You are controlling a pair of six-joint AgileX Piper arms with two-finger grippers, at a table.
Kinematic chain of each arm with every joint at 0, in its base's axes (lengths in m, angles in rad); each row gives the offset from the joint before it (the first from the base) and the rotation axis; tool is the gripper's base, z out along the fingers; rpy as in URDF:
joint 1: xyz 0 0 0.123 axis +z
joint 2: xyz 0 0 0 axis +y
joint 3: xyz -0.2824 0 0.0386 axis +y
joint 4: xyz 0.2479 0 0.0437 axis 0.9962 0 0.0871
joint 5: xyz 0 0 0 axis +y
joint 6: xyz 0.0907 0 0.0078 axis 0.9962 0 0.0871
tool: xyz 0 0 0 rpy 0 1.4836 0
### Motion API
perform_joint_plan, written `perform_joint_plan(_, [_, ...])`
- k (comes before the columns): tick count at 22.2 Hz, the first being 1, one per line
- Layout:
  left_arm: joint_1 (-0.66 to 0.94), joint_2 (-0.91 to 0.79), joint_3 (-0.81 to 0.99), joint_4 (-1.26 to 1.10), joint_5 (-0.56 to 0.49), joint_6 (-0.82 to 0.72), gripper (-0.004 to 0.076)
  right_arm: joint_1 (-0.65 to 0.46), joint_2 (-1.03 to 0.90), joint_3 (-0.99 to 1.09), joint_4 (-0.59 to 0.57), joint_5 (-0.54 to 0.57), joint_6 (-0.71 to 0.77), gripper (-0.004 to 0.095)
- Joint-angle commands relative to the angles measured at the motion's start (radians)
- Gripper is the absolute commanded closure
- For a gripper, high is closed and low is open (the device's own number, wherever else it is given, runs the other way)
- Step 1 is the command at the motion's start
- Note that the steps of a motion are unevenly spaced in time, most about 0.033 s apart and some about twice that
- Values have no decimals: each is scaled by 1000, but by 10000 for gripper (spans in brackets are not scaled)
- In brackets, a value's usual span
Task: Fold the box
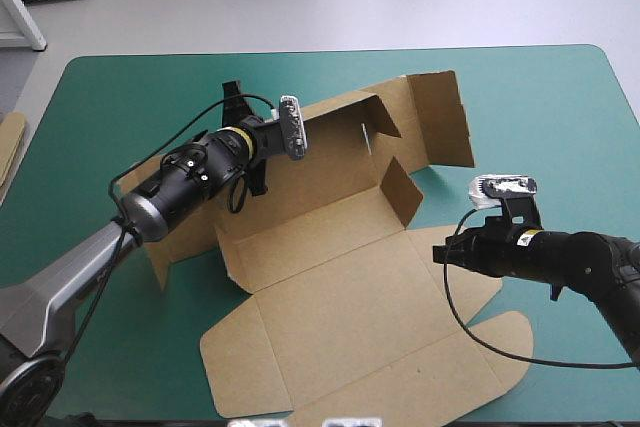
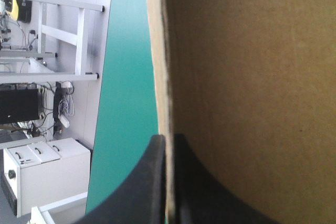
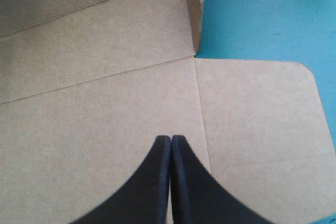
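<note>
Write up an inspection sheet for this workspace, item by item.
Surface: table, teal-green cover, lying smooth.
Job's things: box, brown, partly folded; far wall raised, near panels flat.
Clutter: more board at the table's left edge.
Grippers: left gripper shut on the box's raised wall; right gripper shut, over the box's flat part.
Cables: the robot's own, and more tangled by the rack beyond the table.
Surroundings: white racks and drawer units beyond the table.
</note>
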Motion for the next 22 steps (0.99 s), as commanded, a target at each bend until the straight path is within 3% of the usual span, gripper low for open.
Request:
perform_joint_plan(1, [12,-67,-23,45,-22,-12,733,-6,-10,-34,26,-32,-9,908])
perform_joint_plan(7, [48,-73,60,163,-140,-37,733,-6,-10,-52,26,-31,-12,908])
perform_joint_plan(10, [46,-83,60,344,-166,-193,733,-6,-10,-61,26,-22,-12,908])
perform_joint_plan(17, [-10,-144,84,203,-124,-163,732,-4,-10,-61,26,-13,-9,908])
perform_joint_plan(22, [-16,-144,165,211,-174,-155,733,-4,-10,-61,26,-4,-7,907])
